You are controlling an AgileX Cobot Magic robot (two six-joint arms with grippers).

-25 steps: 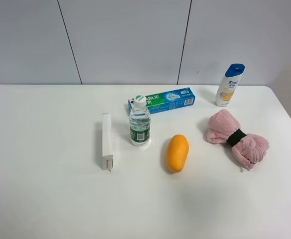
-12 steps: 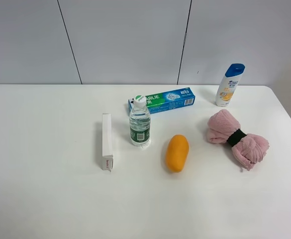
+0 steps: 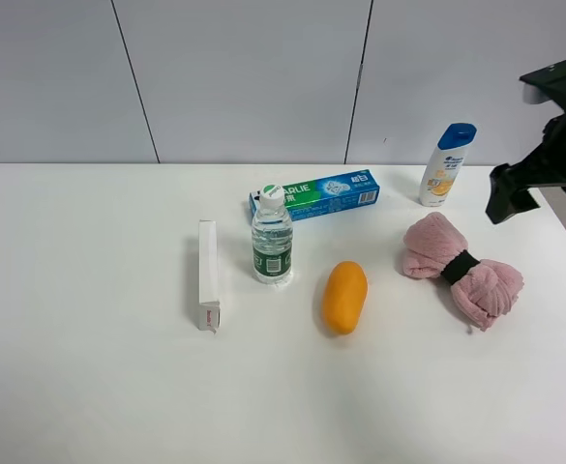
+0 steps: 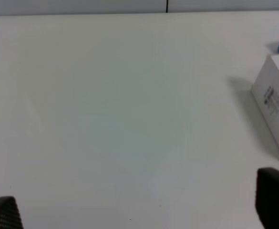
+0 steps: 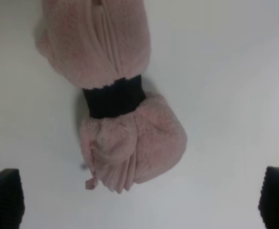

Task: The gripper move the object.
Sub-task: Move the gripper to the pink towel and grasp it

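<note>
One towel [image 3: 461, 269] lies on the right side of the table [image 3: 89, 387], right of the fruit [image 3: 344, 297]; the right gripper [image 5: 139, 202] hangs above it, not touching, jaws spread wide, the towel between them in the wrist view; the left gripper [image 4: 139, 205] gapes wide too.

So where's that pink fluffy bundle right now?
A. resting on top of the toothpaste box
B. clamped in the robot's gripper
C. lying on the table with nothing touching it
C: the pink bundle lies flat on the white table, and the right gripper hangs open above it, clear of the fabric.
</note>
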